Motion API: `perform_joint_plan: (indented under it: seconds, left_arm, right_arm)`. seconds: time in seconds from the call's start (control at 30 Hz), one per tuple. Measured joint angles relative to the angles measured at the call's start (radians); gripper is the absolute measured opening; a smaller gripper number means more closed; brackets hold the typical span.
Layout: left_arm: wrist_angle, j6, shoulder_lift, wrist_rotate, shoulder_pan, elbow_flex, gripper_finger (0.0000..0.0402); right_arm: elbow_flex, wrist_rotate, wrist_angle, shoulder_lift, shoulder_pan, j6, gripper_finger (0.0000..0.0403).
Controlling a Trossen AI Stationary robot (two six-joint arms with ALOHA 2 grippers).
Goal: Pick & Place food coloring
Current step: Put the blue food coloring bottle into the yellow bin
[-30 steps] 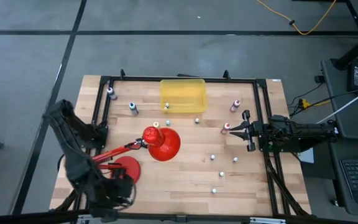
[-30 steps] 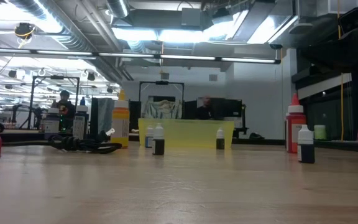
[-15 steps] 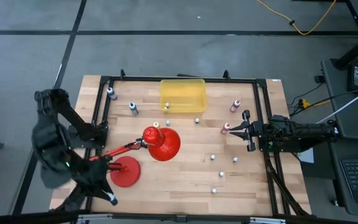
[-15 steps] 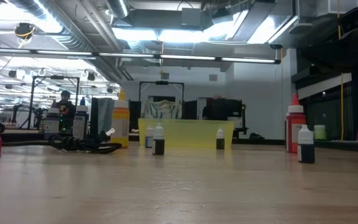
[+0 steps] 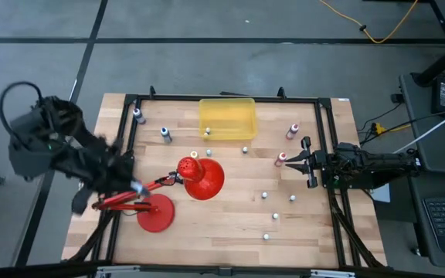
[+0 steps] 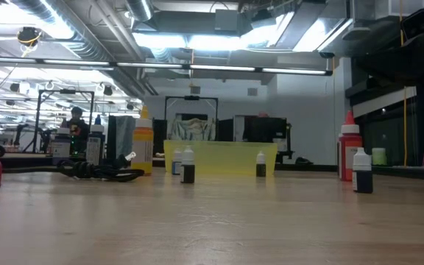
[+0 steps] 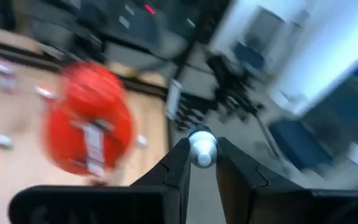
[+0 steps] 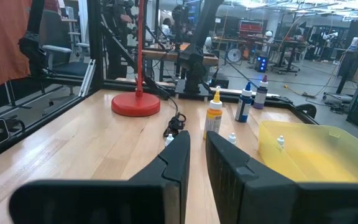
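Note:
Several tiny food coloring bottles stand upright on their bases across the wood table: blue ones [image 5: 138, 115] [image 5: 165, 134], a pink one [image 5: 292, 131], a red one [image 5: 281, 159], and white-capped ones [image 5: 264, 195] [image 5: 276, 216]. One [image 5: 208, 132] is in the yellow bin [image 5: 226, 117]. My left gripper [image 5: 132, 187], blurred, hangs over the table's left side by the red lamp's arm, shut on a small bottle [image 7: 202, 149]. My right gripper [image 5: 306, 162] waits at the right edge beside the red bottle, fingers a narrow gap apart [image 8: 197, 152], touching nothing. My left gripper pinches a small white-capped bottle by its rounded white cap [image 7: 202, 148], between the free ends of the two fingers [image 7: 180, 163]. The bottle's body is hidden behind the cap and the blur. It is lifted clear of the table.
A red desk lamp stands at mid-left, its shade [image 5: 201, 177] over the table's middle and its round base [image 5: 154, 213] toward the near left. A black frame rail [image 5: 222, 99] runs around the table. In the low view, taller red [image 6: 350, 151] and yellow [image 6: 143, 151] bottles stand far back.
My left arm has swung fast from the table's near left corner toward the far edge, unfolding and blurring as it went, and its gripper now sits over the lamp's arm. My right arm and the bottles on the table have kept still.

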Motion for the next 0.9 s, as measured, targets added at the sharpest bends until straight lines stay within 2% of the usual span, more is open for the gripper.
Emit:
perform_joint_plan:
  seconds: [0.17,0.3,0.5,0.7,0.9]
  left_arm:
    - [-0.032,0.090,-0.007,-0.169,0.085,0.079,0.0054]
    - [-0.031,0.177,-0.006,-0.278,0.202,0.130,0.0054]
    - [0.018,0.304,-0.006,-0.372,0.421,0.157,0.0054]
    - [0.029,0.354,0.023,-0.396,0.647,0.157,0.0052]
    - [0.013,0.412,0.101,-0.328,0.812,0.157,0.0051]
  right_arm:
    - [0.000,0.000,0.000,0.000,0.000,0.000,0.0056]
    - [0.000,0.000,0.000,0.000,0.000,0.000,0.0056]
    - [0.000,0.000,0.000,0.000,0.000,0.000,0.0056]
    - [0.000,0.000,0.000,0.000,0.000,0.000,0.0056]
    - [0.000,0.000,0.000,0.000,0.000,0.000,0.0056]
